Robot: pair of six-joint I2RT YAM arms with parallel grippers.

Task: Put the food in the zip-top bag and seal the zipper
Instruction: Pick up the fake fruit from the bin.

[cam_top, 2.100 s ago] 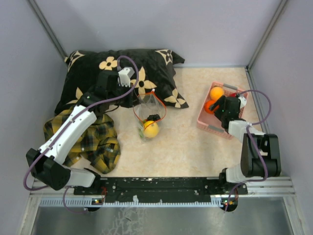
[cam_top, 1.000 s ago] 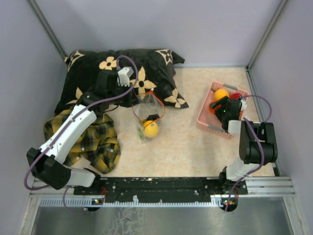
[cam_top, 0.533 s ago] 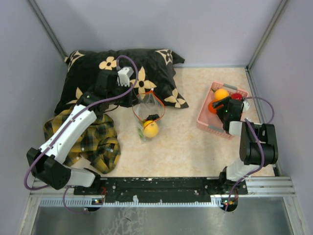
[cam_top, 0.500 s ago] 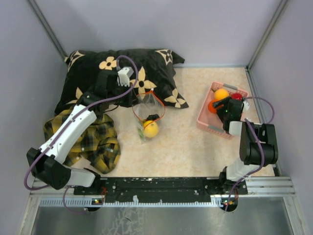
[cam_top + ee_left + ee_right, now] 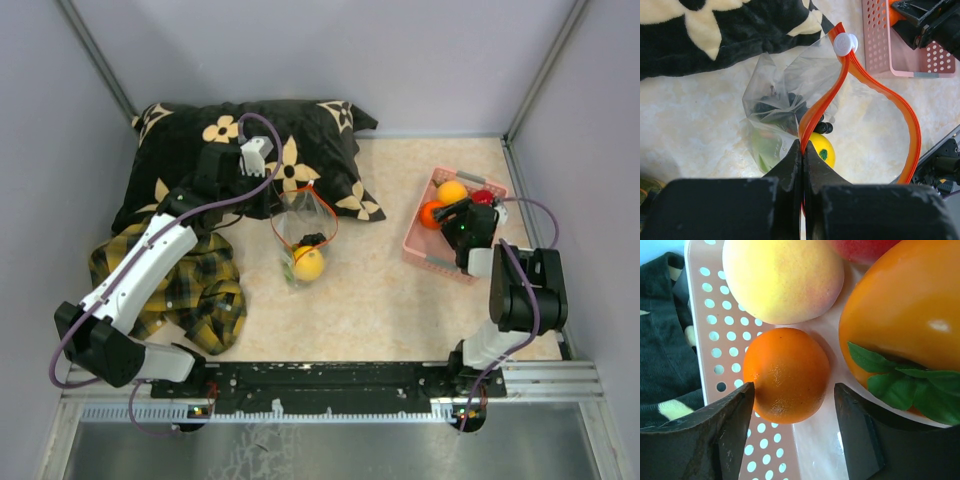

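Note:
The zip-top bag (image 5: pixel 300 228) lies open on the table, and my left gripper (image 5: pixel 803 150) is shut on its red-orange zipper (image 5: pixel 812 112); the white slider (image 5: pixel 845 43) is at the far end. Inside are a yellow lemon (image 5: pixel 822 147), a dark grape bunch (image 5: pixel 782 109) and a green piece (image 5: pixel 765 147). My right gripper (image 5: pixel 795 400) is open in the pink basket (image 5: pixel 720 340), its fingers on either side of a small orange (image 5: pixel 787 374) without closing on it. A pale yellow-orange fruit (image 5: pixel 782 277), a large orange fruit with green leaves (image 5: pixel 905 315) and a red apple (image 5: pixel 860 247) lie beside it.
A black flowered pillow (image 5: pixel 250 140) lies behind the bag. A yellow-black plaid cloth (image 5: pixel 190 290) lies at the left under my left arm. The basket (image 5: pixel 430 255) stands at the right near the wall.
My right gripper has shifted slightly inside the basket, and the small orange at its tip shows more. The left arm and the bag have not moved.

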